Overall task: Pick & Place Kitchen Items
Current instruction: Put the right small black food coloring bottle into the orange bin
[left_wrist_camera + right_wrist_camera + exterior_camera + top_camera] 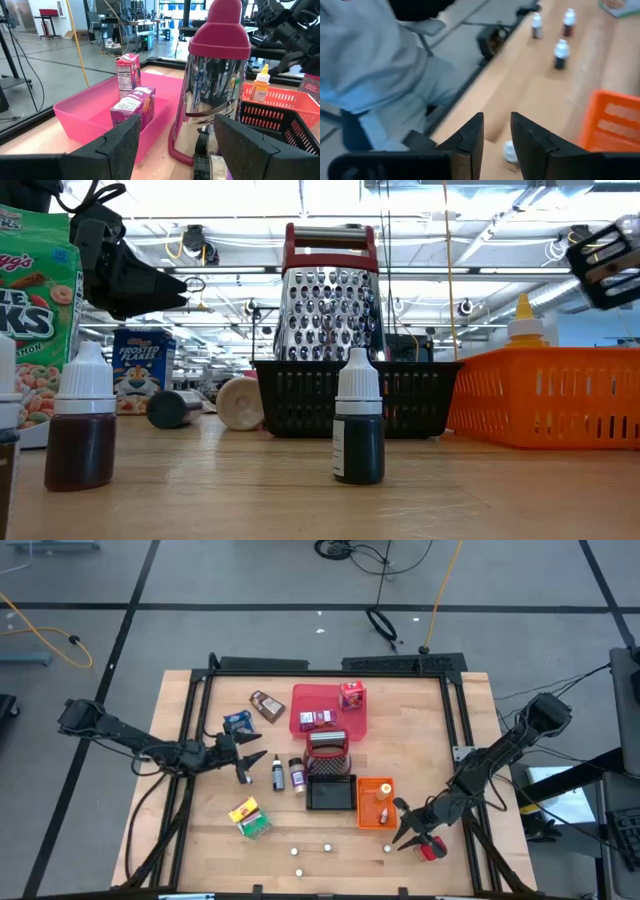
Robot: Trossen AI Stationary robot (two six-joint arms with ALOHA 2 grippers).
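R gripper (415, 838) is hovering near-shut, holding nothing, by orange bin (362, 810). L gripper (243, 762) is waiting wide open, empty, beside bottles (287, 774). Risk: narrow jaws nudging white piece (388, 849) off table edge.

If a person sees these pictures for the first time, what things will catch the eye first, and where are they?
Probably the shiny metal grater with its red handle, standing at the middle of the table just behind the black wire basket. Next, the bright pink tray behind it, holding small pink cartons, and the orange bin right of the basket. The left pincer hangs open near two small dark bottles, while the right pincer is at the table's front right corner.
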